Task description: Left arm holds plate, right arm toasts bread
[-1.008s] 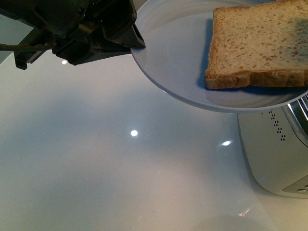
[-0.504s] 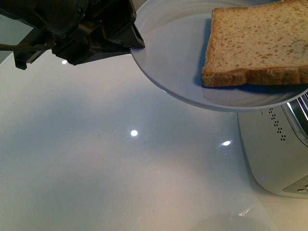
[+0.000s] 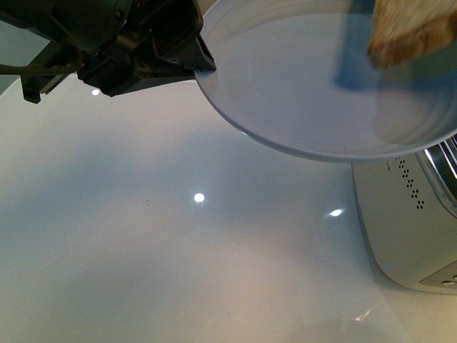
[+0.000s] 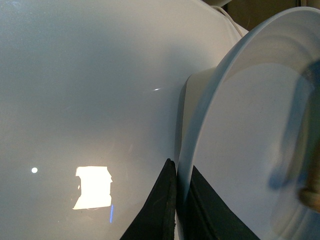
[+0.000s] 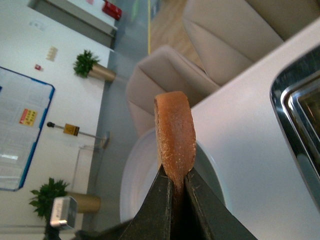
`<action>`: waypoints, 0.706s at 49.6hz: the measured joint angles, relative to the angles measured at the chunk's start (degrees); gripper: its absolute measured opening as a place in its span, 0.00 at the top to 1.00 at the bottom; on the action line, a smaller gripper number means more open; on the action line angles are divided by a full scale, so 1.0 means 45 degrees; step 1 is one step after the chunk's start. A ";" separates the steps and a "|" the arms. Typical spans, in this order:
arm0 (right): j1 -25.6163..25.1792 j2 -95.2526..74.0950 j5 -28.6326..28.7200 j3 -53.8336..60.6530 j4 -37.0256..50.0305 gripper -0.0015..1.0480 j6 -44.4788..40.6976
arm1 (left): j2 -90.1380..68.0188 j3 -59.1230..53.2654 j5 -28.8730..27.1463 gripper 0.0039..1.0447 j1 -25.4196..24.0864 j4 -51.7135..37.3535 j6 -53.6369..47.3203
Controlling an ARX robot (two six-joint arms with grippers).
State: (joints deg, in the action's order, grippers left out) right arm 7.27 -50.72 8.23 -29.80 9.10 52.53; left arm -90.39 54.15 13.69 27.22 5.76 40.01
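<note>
The pale blue-white plate [image 3: 300,93] hangs above the table, and my left gripper [image 3: 202,63] is shut on its left rim. In the left wrist view the black jaws of the left gripper [image 4: 179,200] pinch the rim of the plate [image 4: 250,125] from both sides. The bread [image 3: 410,32] is a blurred tan slice lifted clear of the plate at the top right. My right gripper [image 5: 178,187] is shut on the bread [image 5: 175,127], which I see edge-on, crust up, above the plate [image 5: 137,182]. The right gripper itself is outside the front view.
A white toaster [image 3: 407,229] with dotted vents stands on the glossy white table [image 3: 178,236] at the right, partly under the plate. Its chrome-rimmed slot [image 5: 300,115] shows beside the bread in the right wrist view. Beige chairs [image 5: 235,35] stand beyond the table.
The bread lay flat on the plate before; it has now been lifted off, up and to the right, and is blurred. The plate and the left gripper have stayed still.
</note>
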 joint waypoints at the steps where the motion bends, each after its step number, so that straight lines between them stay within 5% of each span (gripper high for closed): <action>1: -0.0146 0.0136 -0.0005 -0.0253 -0.0083 0.97 -0.0175 | 0.0000 0.0000 0.0005 0.97 -0.0005 0.0000 0.0005; 15: -0.1467 0.0894 -0.1899 -0.2929 -0.1384 0.97 -0.5032 | 0.0000 0.0000 0.0005 0.97 0.0000 0.0000 0.0034; 27: -0.1462 0.0039 -0.3531 -0.2448 -0.1049 0.97 -0.9437 | 0.0000 0.0000 0.0005 0.97 -0.0005 0.0000 0.0039; 35: -0.1132 -0.0675 -0.4133 -0.1569 -0.0486 0.97 -1.0588 | 0.0000 0.0000 0.0010 0.97 0.0000 0.0000 0.0039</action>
State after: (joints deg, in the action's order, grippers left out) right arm 2.17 -53.76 -10.37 -36.86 6.92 4.89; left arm -90.39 54.15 13.74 27.22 5.76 40.18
